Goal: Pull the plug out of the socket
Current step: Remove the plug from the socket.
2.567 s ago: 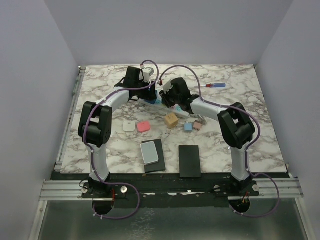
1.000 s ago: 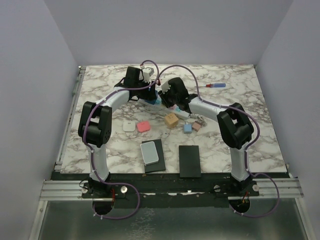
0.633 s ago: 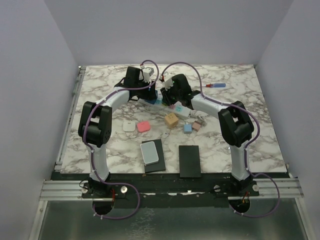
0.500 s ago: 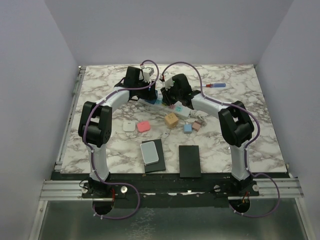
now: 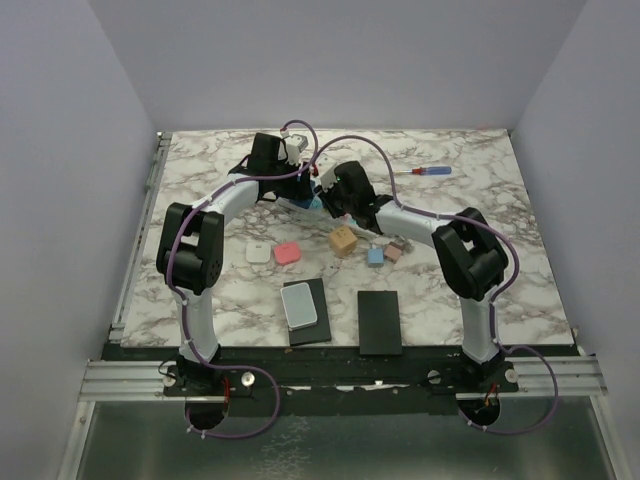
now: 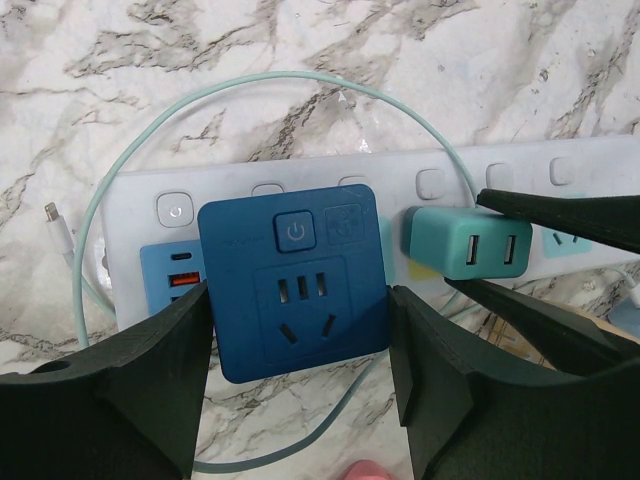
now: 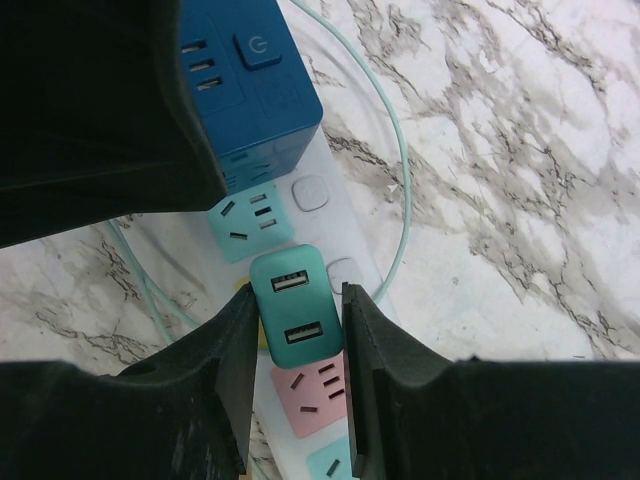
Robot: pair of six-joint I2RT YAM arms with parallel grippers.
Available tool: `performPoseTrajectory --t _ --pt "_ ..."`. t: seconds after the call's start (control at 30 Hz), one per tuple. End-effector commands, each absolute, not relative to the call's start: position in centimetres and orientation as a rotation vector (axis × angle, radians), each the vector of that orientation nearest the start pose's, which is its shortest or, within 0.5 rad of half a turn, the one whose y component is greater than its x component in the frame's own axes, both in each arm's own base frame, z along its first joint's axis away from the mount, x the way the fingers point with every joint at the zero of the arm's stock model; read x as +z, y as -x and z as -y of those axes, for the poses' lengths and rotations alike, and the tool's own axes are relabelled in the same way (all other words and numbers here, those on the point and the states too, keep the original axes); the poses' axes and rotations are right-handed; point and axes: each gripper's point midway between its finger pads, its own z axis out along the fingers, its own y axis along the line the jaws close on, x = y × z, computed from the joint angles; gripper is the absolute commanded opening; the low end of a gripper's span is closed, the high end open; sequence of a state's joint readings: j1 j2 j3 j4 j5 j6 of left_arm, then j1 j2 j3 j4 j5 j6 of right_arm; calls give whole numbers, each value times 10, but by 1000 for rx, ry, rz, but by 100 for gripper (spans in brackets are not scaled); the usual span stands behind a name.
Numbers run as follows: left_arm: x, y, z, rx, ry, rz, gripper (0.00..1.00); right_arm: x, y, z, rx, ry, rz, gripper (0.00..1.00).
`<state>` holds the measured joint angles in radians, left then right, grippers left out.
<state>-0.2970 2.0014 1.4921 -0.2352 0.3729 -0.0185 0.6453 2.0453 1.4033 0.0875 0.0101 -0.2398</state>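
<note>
The socket point(image 6: 330, 178) is a long white strip with pastel faces, lying at the back middle of the table point(image 5: 298, 206). A dark blue cube adapter point(image 6: 295, 280) sits at its end, and my left gripper point(image 6: 298, 330) is shut on the cube's two sides. Beside it a teal two-port USB plug point(image 7: 297, 310) stands over a yellowish face. My right gripper point(image 7: 298, 345) is shut on that plug, fingers point(image 7: 235, 360) pressed to its long sides. Whether the plug's pins are still seated is hidden. In the top view both grippers point(image 5: 305, 185) point(image 5: 330, 197) meet over the strip.
A pale teal cable point(image 6: 200, 110) loops around the strip. Nearer the arms lie a tan cube point(image 5: 343, 241), a pink tile point(image 5: 287, 253), a white tile point(image 5: 258, 253), small blocks point(image 5: 376, 254), a grey device on a black pad point(image 5: 304, 305) and another black pad point(image 5: 379, 322). A screwdriver point(image 5: 425, 171) lies back right.
My right wrist has shifted forward and left over the strip, covering its right part again. The left arm has stayed still. Both grips are unchanged.
</note>
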Motion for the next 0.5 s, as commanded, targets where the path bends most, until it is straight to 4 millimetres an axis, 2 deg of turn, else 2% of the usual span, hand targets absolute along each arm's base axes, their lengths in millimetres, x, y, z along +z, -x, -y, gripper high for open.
performPoseTrajectory --t 0.0,0.17,0.33,0.47 --pt "61 -458 216 -614 -475 -2409 14 84 -439 -349 209 953 -1895 1" --pt "61 -458 216 -613 -478 -2410 14 79 -439 -348 206 938 -1913 1" --pt "61 -458 214 -605 -477 -2410 14 86 -446 -345 207 904 -1920 1" --pt "61 -457 214 -606 -479 -2412 14 96 -460 -336 248 848 -1934 1"
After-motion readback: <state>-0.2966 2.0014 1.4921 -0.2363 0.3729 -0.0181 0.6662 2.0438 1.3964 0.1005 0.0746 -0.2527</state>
